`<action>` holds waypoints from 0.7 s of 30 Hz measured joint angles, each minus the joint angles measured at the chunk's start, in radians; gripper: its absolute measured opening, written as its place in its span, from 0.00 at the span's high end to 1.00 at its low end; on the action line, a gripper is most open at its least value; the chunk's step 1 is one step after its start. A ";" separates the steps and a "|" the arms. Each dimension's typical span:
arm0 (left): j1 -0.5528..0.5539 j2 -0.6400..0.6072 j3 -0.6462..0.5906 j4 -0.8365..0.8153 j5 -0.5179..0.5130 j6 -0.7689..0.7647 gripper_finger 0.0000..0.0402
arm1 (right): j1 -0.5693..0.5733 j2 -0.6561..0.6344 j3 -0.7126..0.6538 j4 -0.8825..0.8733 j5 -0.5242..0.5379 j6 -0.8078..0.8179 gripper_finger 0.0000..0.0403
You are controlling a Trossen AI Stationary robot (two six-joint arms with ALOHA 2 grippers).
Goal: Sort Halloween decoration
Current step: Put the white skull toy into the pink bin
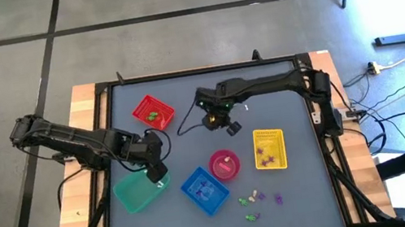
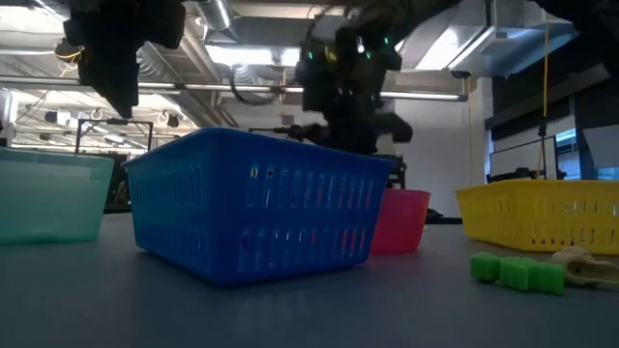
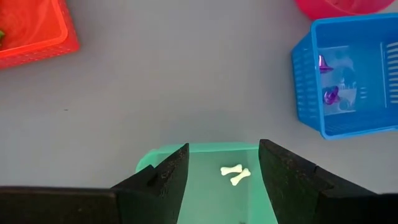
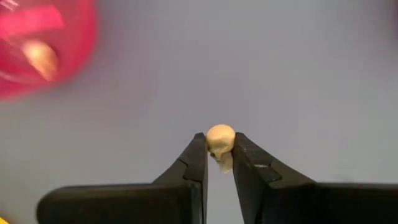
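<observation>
1. the right gripper (image 4: 220, 152) is pinched on a cream skull trinket (image 4: 220, 138), held in the air near the pink bowl (image 1: 224, 164)
2. judged step: carry it over the bowl, where a similar cream piece lies, centre it above the rim, then part the fingers
3. the left gripper (image 3: 222, 169) hangs with fingers spread and nothing between them over the teal basket (image 3: 205, 152), which holds two white bones (image 3: 235, 173)
4. loose trinkets (image 1: 257, 200) lie near the table's front edge; their shapes are too small to make out
</observation>
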 joint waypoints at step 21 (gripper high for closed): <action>0.000 0.000 0.000 0.010 -0.057 0.000 0.56 | 0.335 -0.003 0.046 -0.125 0.003 0.028 0.84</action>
